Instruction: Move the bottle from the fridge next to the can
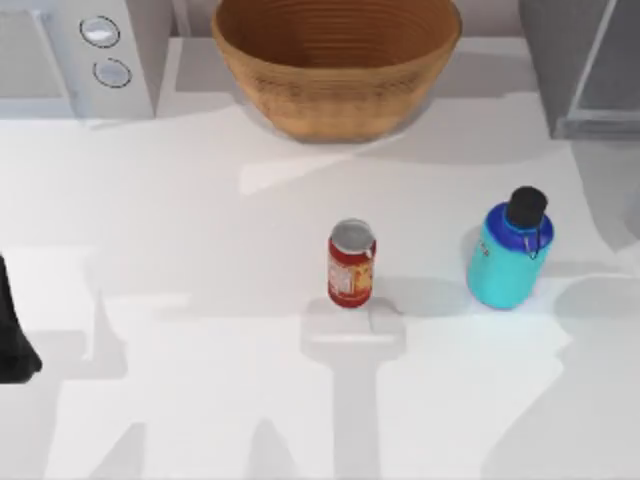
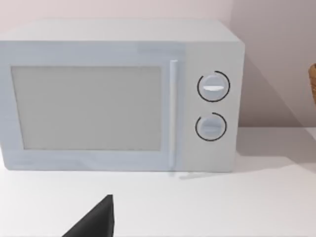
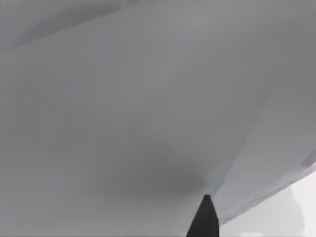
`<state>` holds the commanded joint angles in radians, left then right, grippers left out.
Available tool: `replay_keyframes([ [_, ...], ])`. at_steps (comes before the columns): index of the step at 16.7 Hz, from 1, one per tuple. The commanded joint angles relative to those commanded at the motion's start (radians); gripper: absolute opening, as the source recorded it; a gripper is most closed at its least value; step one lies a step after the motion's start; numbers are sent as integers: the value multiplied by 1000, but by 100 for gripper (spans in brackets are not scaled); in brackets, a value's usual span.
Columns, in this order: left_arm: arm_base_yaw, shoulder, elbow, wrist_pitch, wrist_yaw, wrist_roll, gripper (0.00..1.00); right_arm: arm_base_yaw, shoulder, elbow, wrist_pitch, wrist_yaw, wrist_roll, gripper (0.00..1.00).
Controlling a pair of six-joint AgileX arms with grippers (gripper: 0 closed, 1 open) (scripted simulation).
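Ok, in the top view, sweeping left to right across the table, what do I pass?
Left arm at the left edge → microwave → wicker basket → can → bottle → fridge.

Turquoise bottle (image 1: 508,265) with black cap, red can (image 1: 351,264), tan basket (image 1: 335,62)

Left arm (image 1: 14,335): matte black, a dark bulky form at the table's left edge, no markings or cables legible. Left gripper fingertip (image 2: 96,221) is a black, flat-faced wedge tapering to a point. Right gripper fingertip (image 3: 204,219) is likewise black, a narrow pointed blade shape, plain surface.
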<state>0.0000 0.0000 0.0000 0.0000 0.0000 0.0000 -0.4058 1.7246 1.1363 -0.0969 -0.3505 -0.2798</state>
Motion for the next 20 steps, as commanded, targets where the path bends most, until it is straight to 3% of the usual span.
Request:
replay_keyframes([
  [4, 0, 0, 0, 0, 0, 0, 100, 272, -66, -91, 98, 219, 181, 100],
  [7, 0, 0, 0, 0, 0, 0, 100, 371, -101, -135, 144, 315, 264, 100],
  [14, 0, 0, 0, 0, 0, 0, 100, 367, -86, -129, 144, 333, 272, 100],
  [20, 0, 0, 0, 0, 0, 0, 100, 370, 114, 116, 96, 333, 274, 100],
])
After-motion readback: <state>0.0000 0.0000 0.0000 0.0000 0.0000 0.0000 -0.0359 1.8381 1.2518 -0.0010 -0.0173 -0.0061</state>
